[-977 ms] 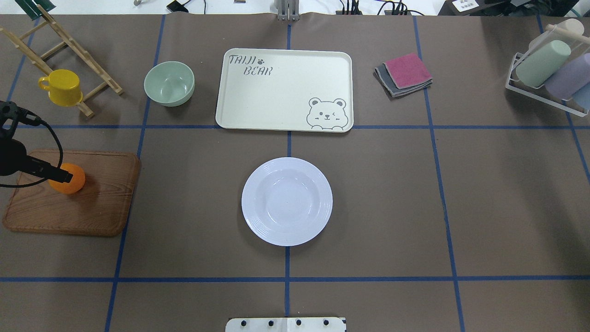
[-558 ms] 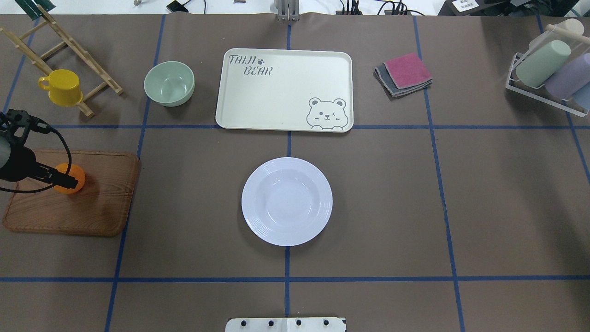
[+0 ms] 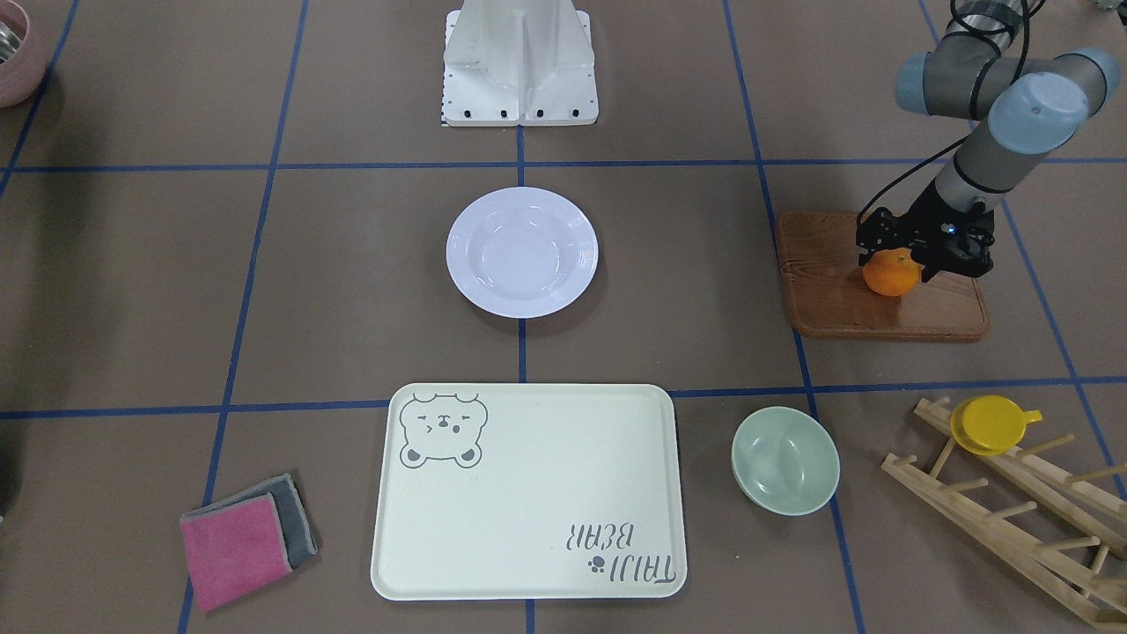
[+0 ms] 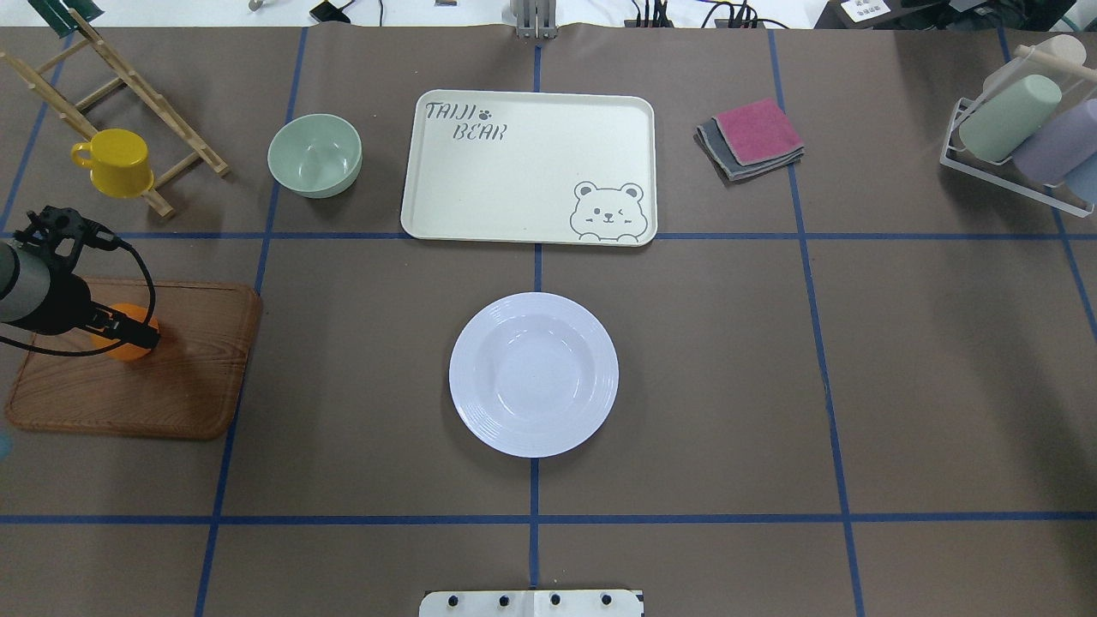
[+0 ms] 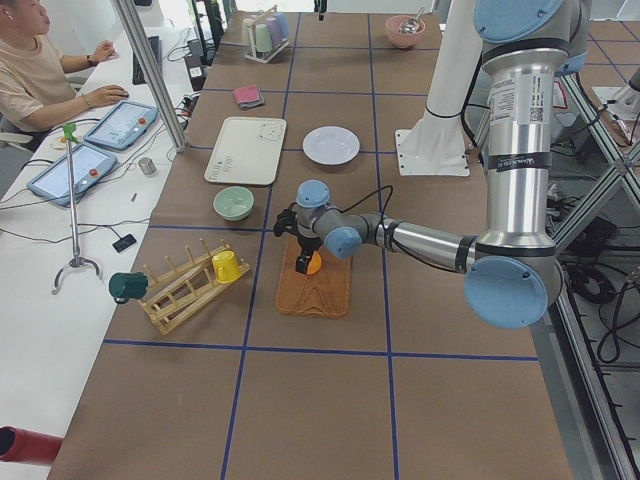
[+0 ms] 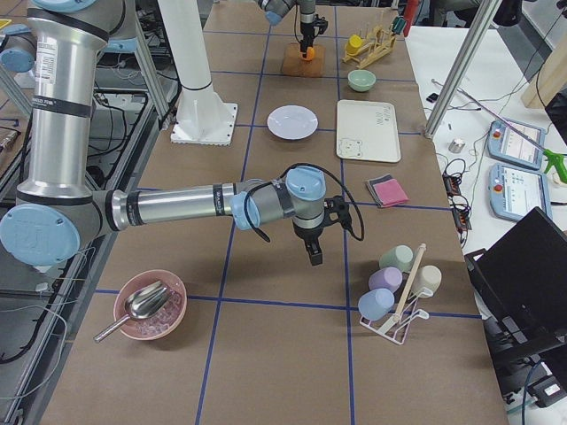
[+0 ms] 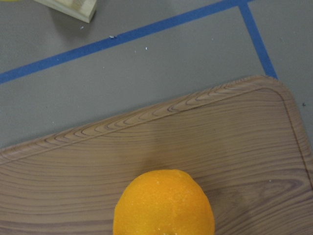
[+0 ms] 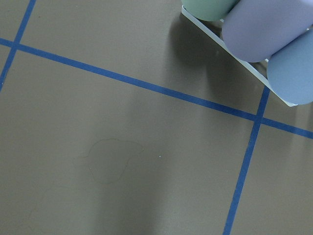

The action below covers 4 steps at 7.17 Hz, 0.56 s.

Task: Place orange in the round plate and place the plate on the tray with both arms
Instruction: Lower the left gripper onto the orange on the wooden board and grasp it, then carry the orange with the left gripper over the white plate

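Small round bright-orange fruit (image 3: 889, 275) on brown wooden board (image 3: 828, 295), frame right. Left claw (image 3: 907, 257) over it, wide open. Advised: straddle centre, squeeze gently.

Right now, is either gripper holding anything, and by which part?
Cannot tell: the left gripper is over the orange on the wooden board, but finger contact is hidden. Nothing shows in the right gripper.
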Tool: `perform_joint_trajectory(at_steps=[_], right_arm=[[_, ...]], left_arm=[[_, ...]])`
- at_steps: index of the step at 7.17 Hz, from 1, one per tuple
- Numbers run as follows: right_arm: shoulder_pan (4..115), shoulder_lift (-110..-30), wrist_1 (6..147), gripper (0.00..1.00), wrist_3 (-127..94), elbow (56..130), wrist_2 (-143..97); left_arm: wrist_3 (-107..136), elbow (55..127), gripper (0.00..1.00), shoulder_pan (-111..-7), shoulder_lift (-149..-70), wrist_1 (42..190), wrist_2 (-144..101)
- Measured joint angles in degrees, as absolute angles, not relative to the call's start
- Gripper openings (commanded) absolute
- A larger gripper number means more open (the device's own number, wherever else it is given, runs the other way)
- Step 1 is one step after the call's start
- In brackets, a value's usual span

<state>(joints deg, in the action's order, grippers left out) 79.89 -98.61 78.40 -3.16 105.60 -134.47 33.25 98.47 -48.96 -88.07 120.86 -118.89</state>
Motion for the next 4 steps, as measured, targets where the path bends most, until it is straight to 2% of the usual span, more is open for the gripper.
perform_joint_trajectory(at_steps=[1, 2, 4], right_arm=[[79.9, -98.6, 78.4, 1.00, -3.2, 105.6, -134.5], [79.9, -98.6, 78.4, 1.00, -3.2, 105.5, -134.5], [79.9, -98.6, 78.4, 1.00, -3.2, 105.4, -134.5]], left_arm=[[33.2, 98.0, 0.16, -48.5, -88.4, 121.1, -118.4], [33.2, 98.0, 0.00, -48.0, -88.4, 121.5, -118.0], [33.6, 101.1, 0.00, -47.8, -88.2, 121.0, -118.4]])
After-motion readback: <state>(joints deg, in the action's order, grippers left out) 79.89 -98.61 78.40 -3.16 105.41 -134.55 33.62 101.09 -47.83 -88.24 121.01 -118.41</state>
